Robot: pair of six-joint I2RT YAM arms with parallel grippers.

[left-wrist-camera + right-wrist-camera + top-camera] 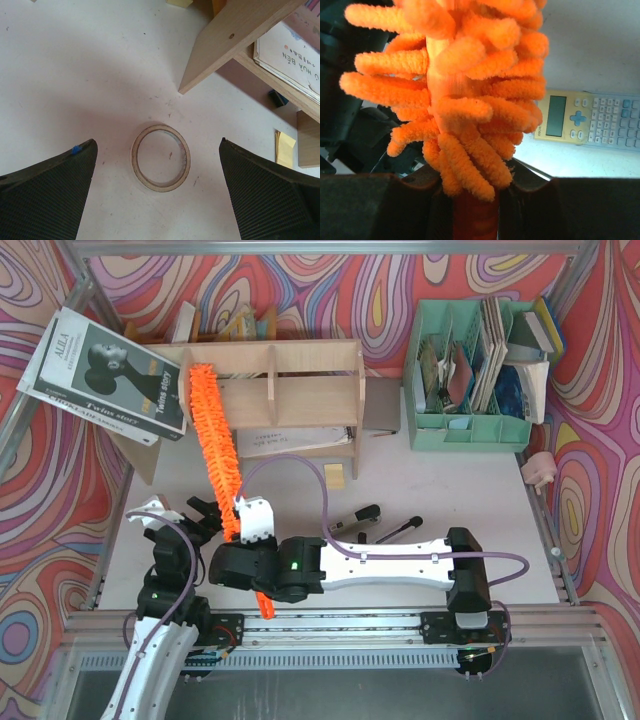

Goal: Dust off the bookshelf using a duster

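- Reaching leftward along the near edge of the bench, the right arm lies nearly flat, and its wrist points toward the bookshelf.
- The right gripper is clamped on the duster where the fluffy orange head meets the handle.
- The duster slants away from the gripper, and its tip rests at the left end of the bookshelf's top tier.
- The left arm is folded at the near left corner. The left gripper points mostly forward with its jaws wide apart, holding nothing, above a tape ring.
- A calculator lies on the pale bench.
- A mint-green organiser stands to the right of the bookshelf.
- Swirling red-patterned cloth surrounds the space.
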